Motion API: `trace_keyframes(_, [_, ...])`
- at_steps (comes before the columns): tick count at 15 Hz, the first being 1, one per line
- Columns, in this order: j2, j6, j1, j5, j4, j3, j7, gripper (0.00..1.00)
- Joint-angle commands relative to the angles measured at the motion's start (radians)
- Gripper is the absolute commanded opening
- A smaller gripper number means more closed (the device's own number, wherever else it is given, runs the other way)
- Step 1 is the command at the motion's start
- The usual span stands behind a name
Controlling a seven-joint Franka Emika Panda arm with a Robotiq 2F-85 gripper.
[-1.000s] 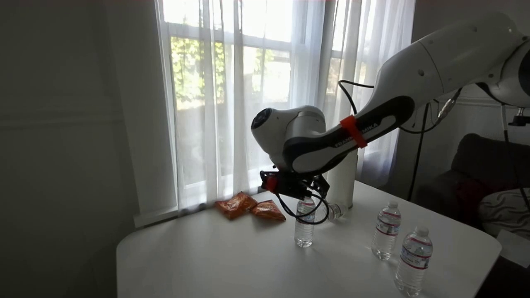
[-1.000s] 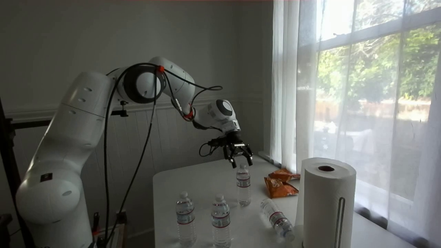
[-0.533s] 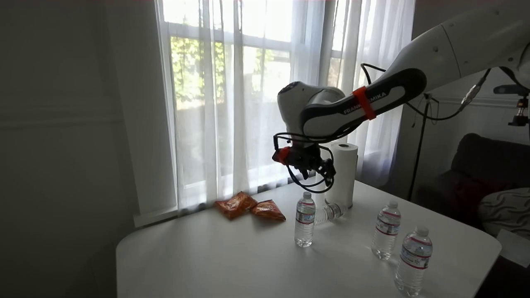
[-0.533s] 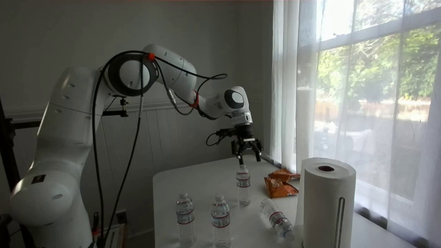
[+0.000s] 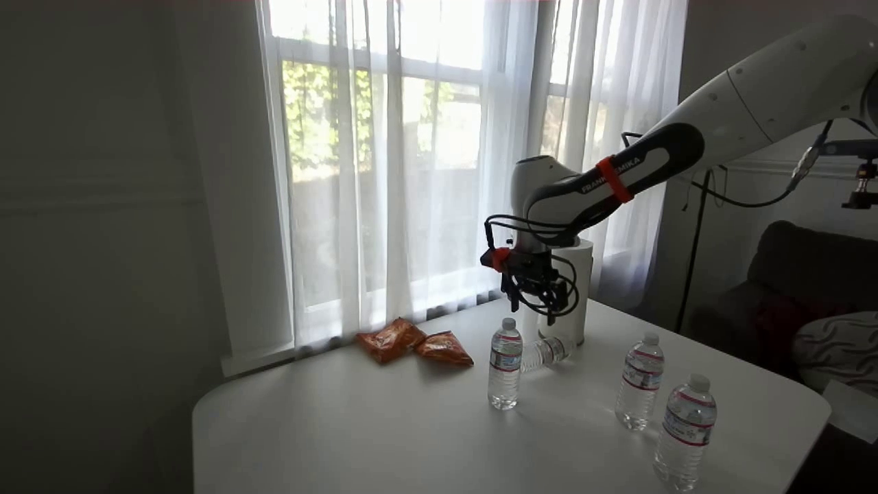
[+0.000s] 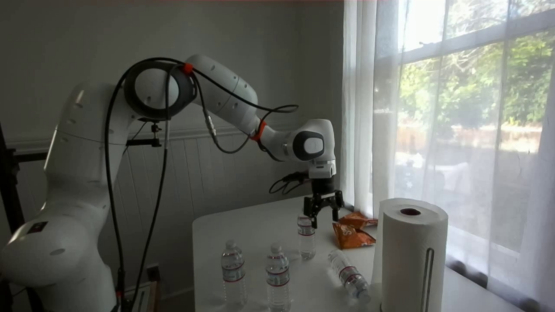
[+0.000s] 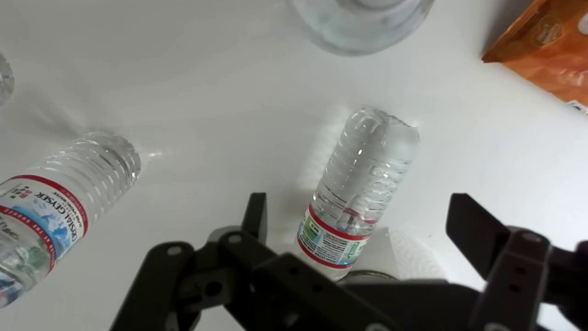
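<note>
Source: daylight from window (image 5: pixel 439 130), 12 o'clock in an exterior view; upper part burnt white. Sheer curtains (image 6: pixel 433 173), 3 o'clock in an exterior view: milky glare. Wall (image 5: pixel 89 288), 9 o'clock in an exterior view: deep shade. Upholstered seat (image 5: pixel 809 274), 3 o'clock: near-black, detail lost. Smaller orange bag (image 5: pixel 444 348), 6 o'clock: soft shadow below. Wrist view: brighter; tabletop (image 7: pixel 183 220) palest toward 3 o'clock. Lying bottle (image 7: pixel 353 184), 4 o'clock: crisp outline, small glints. Standing bottle (image 7: pixel 363 30), 1 o'clock: out of focus, cut by frame edge.
</note>
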Motion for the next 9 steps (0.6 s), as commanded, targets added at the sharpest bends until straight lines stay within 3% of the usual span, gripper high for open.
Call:
trace_keyframes(1, [-0.002, 0.017, 0.019, 0.045, -0.015, -0.038, -0.036, 1.0])
trace_keyframes(9, [0.016, 0.043, 0.0, 0.09, -0.015, -0.072, -0.017, 1.0])
